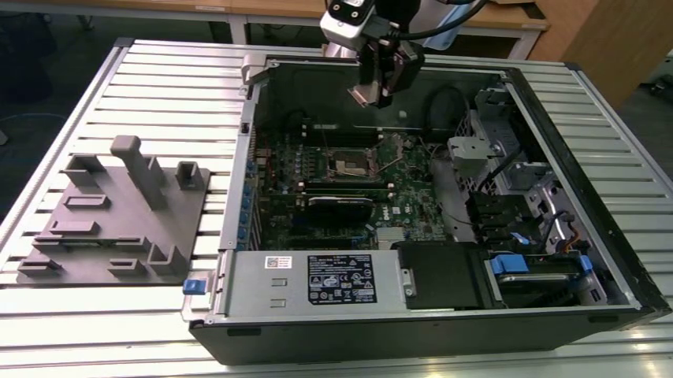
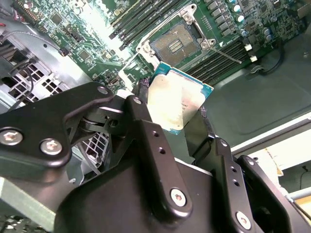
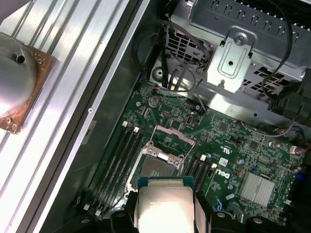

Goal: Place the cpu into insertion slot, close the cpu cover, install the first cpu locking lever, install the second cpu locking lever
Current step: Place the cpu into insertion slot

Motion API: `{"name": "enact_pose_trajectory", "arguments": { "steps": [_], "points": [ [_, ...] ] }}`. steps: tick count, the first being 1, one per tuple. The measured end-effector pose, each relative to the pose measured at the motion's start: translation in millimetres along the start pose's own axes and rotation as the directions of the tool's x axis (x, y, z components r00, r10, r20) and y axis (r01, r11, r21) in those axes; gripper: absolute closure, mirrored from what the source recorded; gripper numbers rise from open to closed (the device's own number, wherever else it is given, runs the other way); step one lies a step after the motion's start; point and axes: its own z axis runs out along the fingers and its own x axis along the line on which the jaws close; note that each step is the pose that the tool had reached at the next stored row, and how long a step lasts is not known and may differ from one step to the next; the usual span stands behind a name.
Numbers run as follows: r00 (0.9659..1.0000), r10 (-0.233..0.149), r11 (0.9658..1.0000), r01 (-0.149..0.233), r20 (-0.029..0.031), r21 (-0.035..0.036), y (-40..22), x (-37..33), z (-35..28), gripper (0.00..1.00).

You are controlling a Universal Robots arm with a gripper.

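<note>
cpu (image 2: 179, 97) in hand (image 2: 172, 106), seemingly over slot (image 2: 176, 42)

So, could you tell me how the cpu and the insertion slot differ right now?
The cpu is held by the gripper above the board; the insertion slot sits on it, empty. The cpu's top is pale silver; the slot's centre is dark. Both are square.
</note>
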Motion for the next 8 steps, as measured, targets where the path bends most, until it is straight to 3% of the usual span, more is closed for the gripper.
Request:
{"name": "enact_pose_trajectory", "arguments": {
  "steps": [8],
  "points": [
    [0.9999, 0.014, 0.9999, -0.014, 0.0013, -0.0002, 0.0, 0.0, 0.1, 0.46]
  ]
}}
